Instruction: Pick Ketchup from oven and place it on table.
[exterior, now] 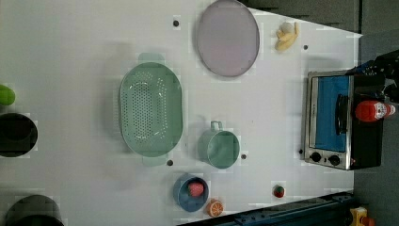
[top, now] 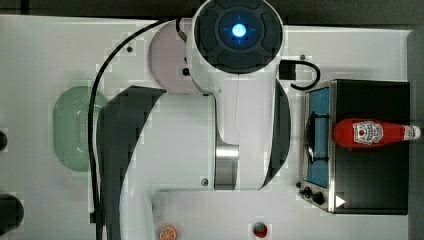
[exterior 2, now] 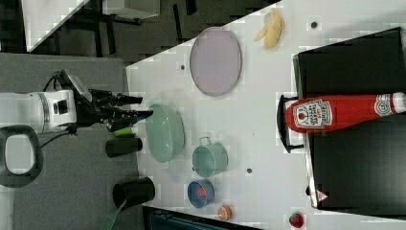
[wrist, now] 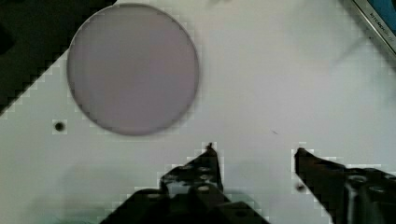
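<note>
Lying on oven: ketchup (top: 372, 134) rests sideways on the oven (top: 370, 175) top.
Table: white table (exterior: 70, 52), screw holes, plate (wrist: 133, 67), colander (exterior: 150, 109).
Gripper: gripper (wrist: 254, 151) spread, empty.
Room: perhaps grey floor.

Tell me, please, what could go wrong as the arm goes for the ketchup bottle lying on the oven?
The red plastic ketchup bottle lies on its side across the black oven top, so it may roll when touched. Its white cap overhangs the oven's edge; a nudge could tip it off. The open end effector is far away, above the white table.
</note>
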Motion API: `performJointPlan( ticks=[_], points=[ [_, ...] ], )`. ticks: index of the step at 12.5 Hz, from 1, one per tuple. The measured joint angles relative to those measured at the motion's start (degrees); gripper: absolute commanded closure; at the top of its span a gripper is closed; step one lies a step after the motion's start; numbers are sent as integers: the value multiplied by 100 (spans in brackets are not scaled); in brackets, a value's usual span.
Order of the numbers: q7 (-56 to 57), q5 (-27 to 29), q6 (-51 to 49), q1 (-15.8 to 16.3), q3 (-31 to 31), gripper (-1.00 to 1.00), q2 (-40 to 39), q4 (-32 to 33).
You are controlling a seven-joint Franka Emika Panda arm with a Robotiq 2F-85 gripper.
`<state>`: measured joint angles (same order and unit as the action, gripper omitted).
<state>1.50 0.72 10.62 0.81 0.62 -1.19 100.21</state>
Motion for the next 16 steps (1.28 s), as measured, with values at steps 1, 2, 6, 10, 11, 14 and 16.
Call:
performJointPlan(
  ticks=[1, 2, 6, 10, 11, 14, 16],
  points=[
    [-44, -44, -440, 2, 61, -58, 339, 319],
    [-112, -79, -775, -22, 132, -80, 805, 638],
    [-144, -70, -727, -92, 445, -100, 1960, 610],
    [-206, -202, -232, -213, 909, -100, 1794, 330],
    [-204, -189, -164, -223, 1149, -100, 1585, 308],
    [-238, -128, 349, -292, 1946, -100, 885, 414],
    [-246, -98, 768, -431, 2353, -100, 463, 476]
  ],
)
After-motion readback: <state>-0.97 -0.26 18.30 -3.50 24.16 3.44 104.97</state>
